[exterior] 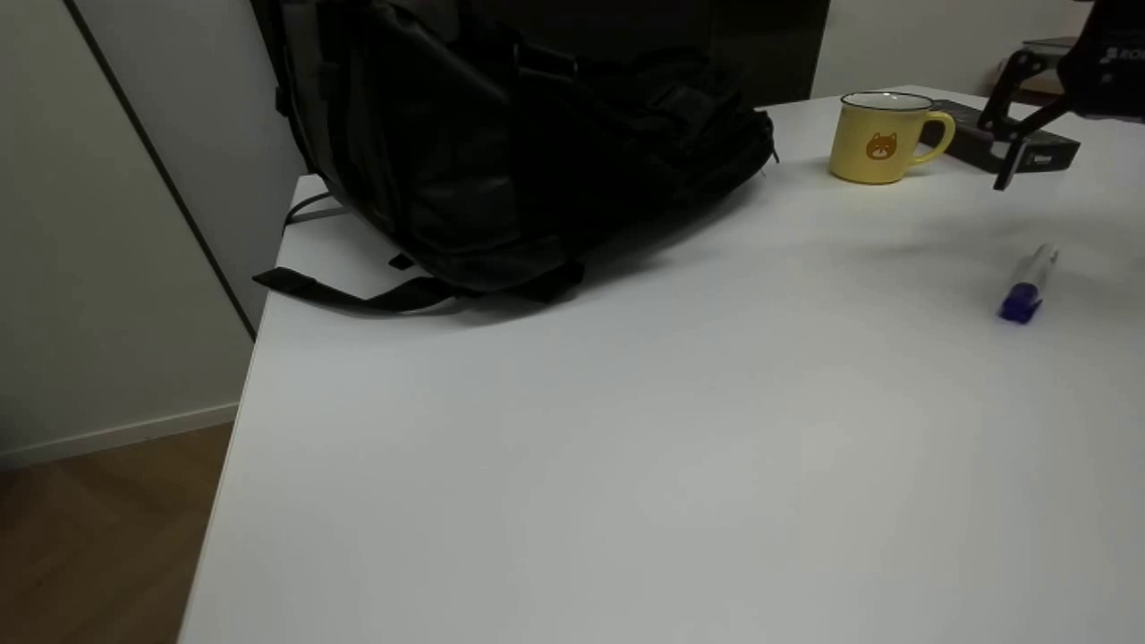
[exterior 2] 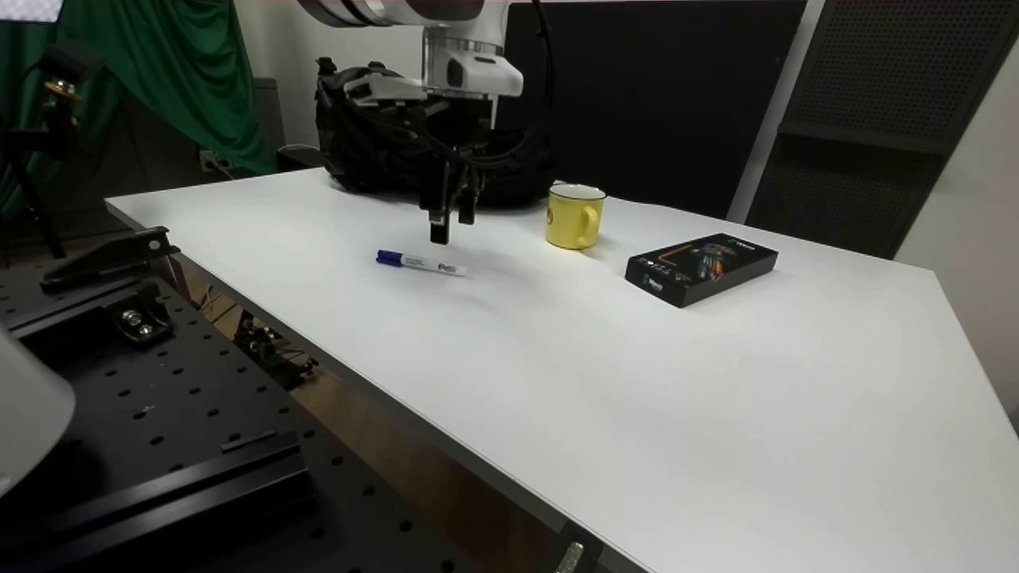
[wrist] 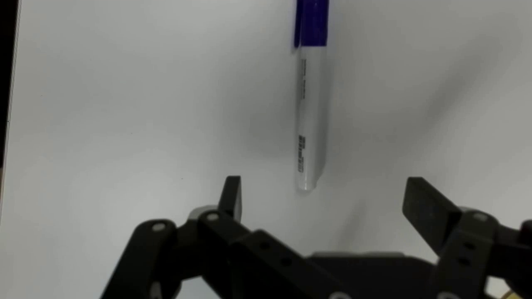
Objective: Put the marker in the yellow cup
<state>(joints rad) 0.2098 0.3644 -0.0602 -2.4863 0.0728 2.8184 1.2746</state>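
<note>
Open white table [exterior 2: 557,358] is left on all sides of the marker [wrist: 311,108]. Farther off, low passage is obstructed by the yellow cup [exterior 2: 567,219], the flat black box [exterior 2: 692,270] near it, and the bulky backpack [exterior: 501,161].

In an exterior view, on the table [exterior 2: 677,398]: the cup [exterior 2: 569,221]. Left of the cup and before it, lying flat, the marker [exterior 2: 422,264]. Right of the cup and mostly before it (apart from it), the box [exterior 2: 700,270]. Behind the cup to the left, the backpack [exterior 2: 374,159]. Left of the cup, up above the table, the gripper [exterior 2: 453,224].
</note>
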